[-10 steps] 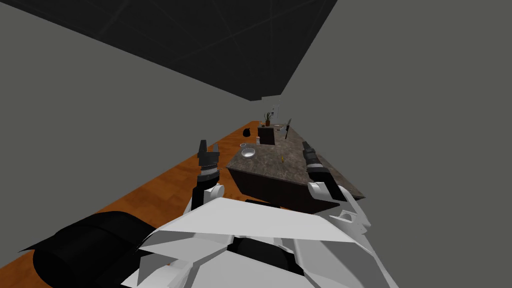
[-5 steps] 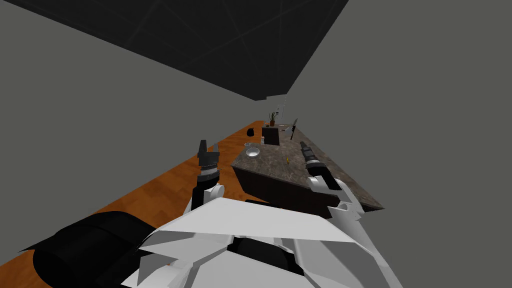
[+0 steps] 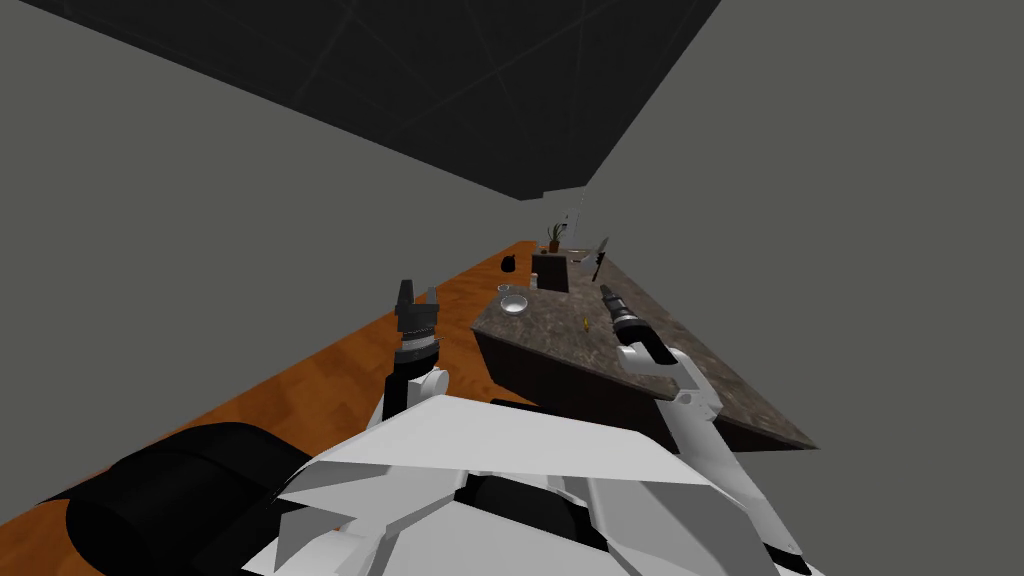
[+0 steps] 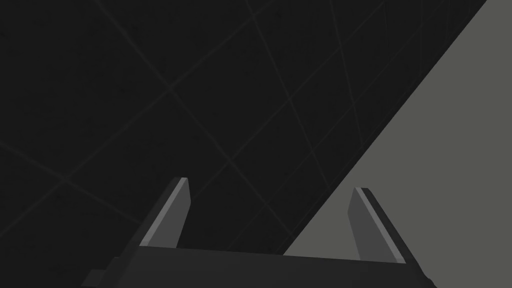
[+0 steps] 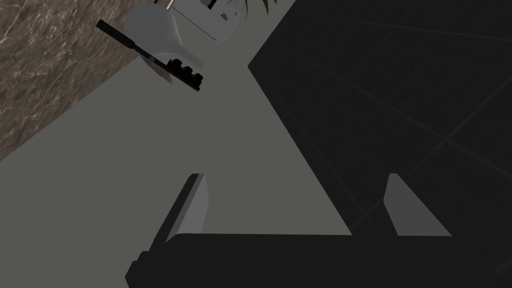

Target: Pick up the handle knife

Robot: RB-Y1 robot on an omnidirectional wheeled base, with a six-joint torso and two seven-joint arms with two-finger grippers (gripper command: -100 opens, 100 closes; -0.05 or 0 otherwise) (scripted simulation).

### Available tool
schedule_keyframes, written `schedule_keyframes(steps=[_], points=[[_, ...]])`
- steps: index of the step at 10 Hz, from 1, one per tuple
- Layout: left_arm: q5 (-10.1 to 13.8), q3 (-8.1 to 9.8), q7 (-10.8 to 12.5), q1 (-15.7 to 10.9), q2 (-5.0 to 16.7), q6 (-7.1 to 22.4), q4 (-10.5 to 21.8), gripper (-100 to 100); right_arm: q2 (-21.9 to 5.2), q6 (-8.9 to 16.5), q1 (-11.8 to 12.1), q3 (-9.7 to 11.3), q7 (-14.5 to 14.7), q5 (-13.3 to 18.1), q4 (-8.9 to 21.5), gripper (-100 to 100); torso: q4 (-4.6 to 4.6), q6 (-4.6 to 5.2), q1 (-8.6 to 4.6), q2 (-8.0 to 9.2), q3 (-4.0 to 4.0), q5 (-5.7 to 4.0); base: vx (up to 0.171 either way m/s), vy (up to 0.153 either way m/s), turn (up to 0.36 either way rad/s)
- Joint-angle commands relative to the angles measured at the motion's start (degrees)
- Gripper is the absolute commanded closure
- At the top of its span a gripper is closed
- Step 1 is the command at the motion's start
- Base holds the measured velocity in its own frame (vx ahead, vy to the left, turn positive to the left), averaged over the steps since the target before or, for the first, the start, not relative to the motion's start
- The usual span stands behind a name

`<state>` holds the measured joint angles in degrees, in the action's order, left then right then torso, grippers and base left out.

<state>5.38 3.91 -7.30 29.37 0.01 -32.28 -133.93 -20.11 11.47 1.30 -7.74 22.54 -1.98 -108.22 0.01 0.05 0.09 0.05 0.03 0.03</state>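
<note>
- Counter (image 3: 555,330) is sliding rightward across the head view compared with a second ago. That is your own base and head turning, not the furniture moving.
- Your right arm is stretching out longer over the stone top than before, and the right gripper (image 5: 295,175) is pointing along it toward the far end. Its fingers are standing spread, pinching nothing.
- The handle knife (image 5: 150,55) is sitting on the near part of the counter, showing as a tiny yellow thing. It is lying well apart from the fingertips and off to one side of their line, so I'm reading this as an approach that is only partly done.
- The left gripper (image 4: 271,184) is hanging over the orange floor (image 3: 330,370), off the counter's left edge, fingers spread and empty, in the same spot as before.
- You're not working in a narrow lane here. Open counter top is running along the right arm's outer side, so I'm judging there is room to swing that way.
- A shallow bowl (image 3: 514,304) and a dark block (image 3: 550,272) are standing toward the counter's left side, and the knife is lying just left of the right gripper.
- The strip of top between these and the counter's right edge is looking open, so straight ahead is probably your cleanest path.
- The counter's near corner is sitting close under the right forearm, so you're wanting height as you advance.
</note>
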Motion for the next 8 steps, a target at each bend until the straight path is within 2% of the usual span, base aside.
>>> schedule_keyframes(steps=[1,2,3,4,5,6,7,8], points=[[0.00,0.00,0.00,0.00,0.00,0.00,0.00,0,-1.26,2.86,-2.85,-0.72,1.83,-0.01,2.86,-100,0.00,0.00,0.00,0.00,0.00,0.00,-0.008,0.029,0.163],[0.00,0.00,0.00,-0.01,0.00,0.00,0.00,0,-1.26,4.60,-2.85,-0.72,1.83,-0.01,3.15,-100,0.00,-0.05,0.01,-0.01,0.00,0.00,-0.004,0.019,0.110],[0.00,0.00,0.00,0.00,0.00,0.00,0.00,0,-1.26,4.84,-2.85,-0.72,1.83,-0.01,3.15,-100,0.00,0.00,-0.02,0.00,0.00,-0.01,0.000,0.006,-0.005],[0.00,0.00,0.00,0.00,0.00,0.00,0.00,0,-2.32,7.17,-5.10,-1.41,3.44,0.00,5.86,-100,0.00,0.01,-0.06,0.00,0.00,-0.01,-0.005,0.014,0.193],[0.00,0.00,0.00,-0.01,0.00,0.00,0.00,0,-2.32,8.31,-5.10,-1.41,3.44,0.00,5.95,-100,0.00,-0.05,-0.05,-0.01,0.00,-0.01,-0.004,0.007,0.140],[0.00,0.00,0.00,0.00,0.00,0.00,0.00,0,-3.35,9.95,-7.33,-2.14,5.09,0.03,8.59,-100,0.00,-0.01,-0.06,0.00,0.00,-0.02,-0.008,0.011,0.189],[0.00,0.00,0.00,-0.01,0.00,0.00,0.00,0,-3.35,11.62,-7.33,-2.14,5.09,0.03,8.87,-100,0.00,-0.03,-0.05,0.00,0.00,-0.01,-0.014,0.002,0.093],[0.00,0.00,0.00,0.00,0.00,0.00,0.00,0,-4.34,13.27,-9.52,-2.92,6.77,0.08,11.38,-100,0.01,0.01,-0.08,0.03,0.02,-0.02,-0.026,-0.002,0.177]])
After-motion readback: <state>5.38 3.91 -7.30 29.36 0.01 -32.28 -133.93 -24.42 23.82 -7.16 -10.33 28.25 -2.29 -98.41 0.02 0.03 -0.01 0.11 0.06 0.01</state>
